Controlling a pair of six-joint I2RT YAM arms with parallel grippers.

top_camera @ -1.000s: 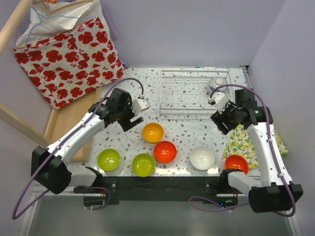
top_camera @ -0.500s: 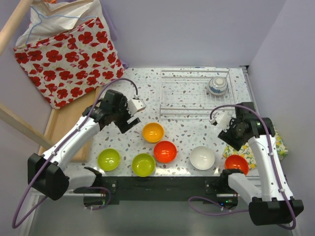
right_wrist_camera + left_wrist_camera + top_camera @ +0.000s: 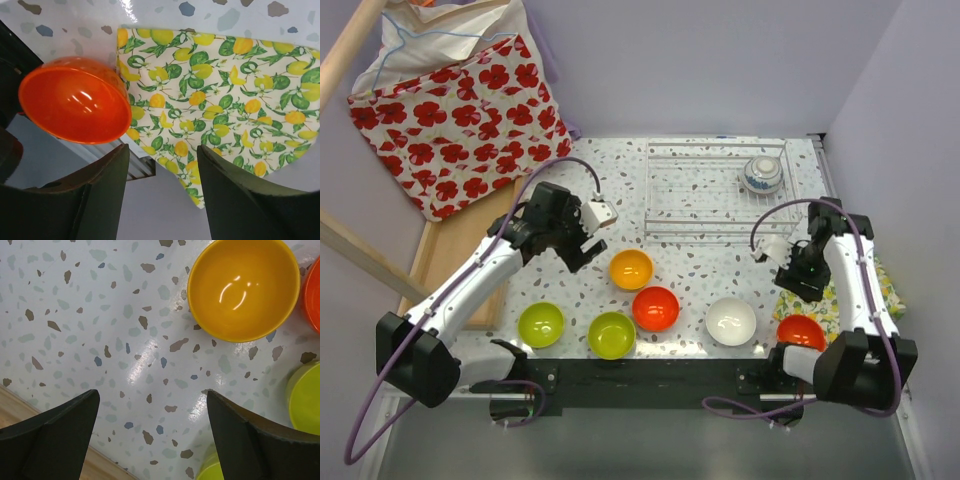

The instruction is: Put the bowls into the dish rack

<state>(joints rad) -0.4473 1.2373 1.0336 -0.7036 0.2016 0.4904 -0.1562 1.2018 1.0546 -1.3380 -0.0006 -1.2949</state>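
Right pincer [image 3: 162,152] partly open, empty, over lemon cloth [image 3: 240,95]. Red-orange bowl [image 3: 75,102] just nearward of it, at near right corner of table; left pincer [image 3: 152,395], spread and also empty, well apart. Dish rack [image 3: 705,195] at far side, right of centre, holding 1 blue-patterned bowl [image 3: 761,173].

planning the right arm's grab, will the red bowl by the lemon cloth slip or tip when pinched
The red bowl shows bright glare spots, so it is probably smooth and slick; a pinch on its rim could slide. It sits at the edge of the lemon cloth, maybe unevenly, so a push may rock it.
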